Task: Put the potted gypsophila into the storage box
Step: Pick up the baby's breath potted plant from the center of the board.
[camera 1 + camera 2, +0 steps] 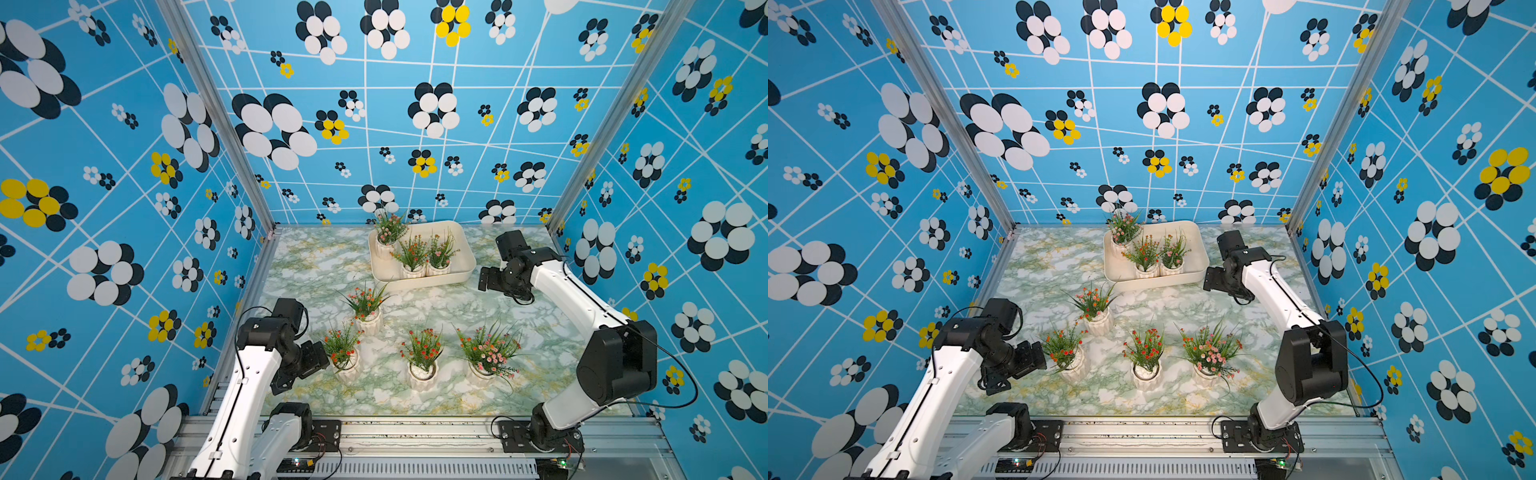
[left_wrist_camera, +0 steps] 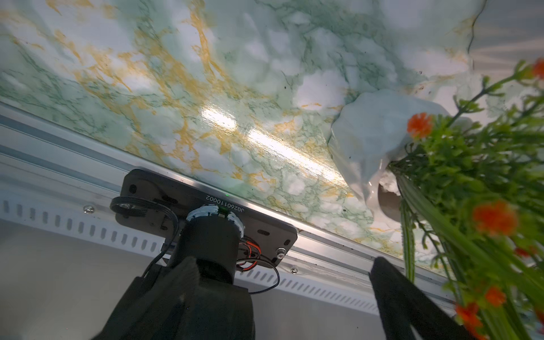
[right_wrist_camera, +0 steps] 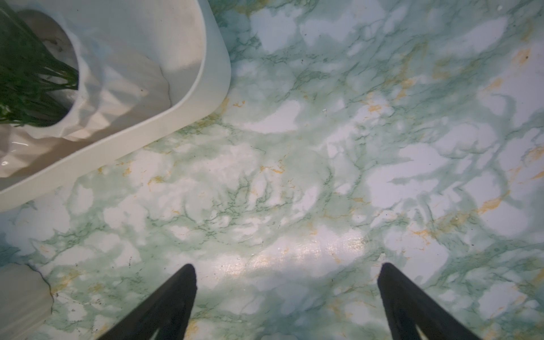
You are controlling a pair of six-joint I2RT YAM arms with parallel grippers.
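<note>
In a top view, the potted gypsophila at lower left of centre stands just beside the wide-open, empty left gripper, and it looks light, glossy and breakable, so I would grip the ribbed pot, not the soft sprigs, while the right gripper is also open.

Potted gypsophila: I count seven, each in a white pot. Three of them in the storage box, four out on the table. Storage box: just the one. Table: one. Grippers of mine: two, left gripper and right gripper.
</note>
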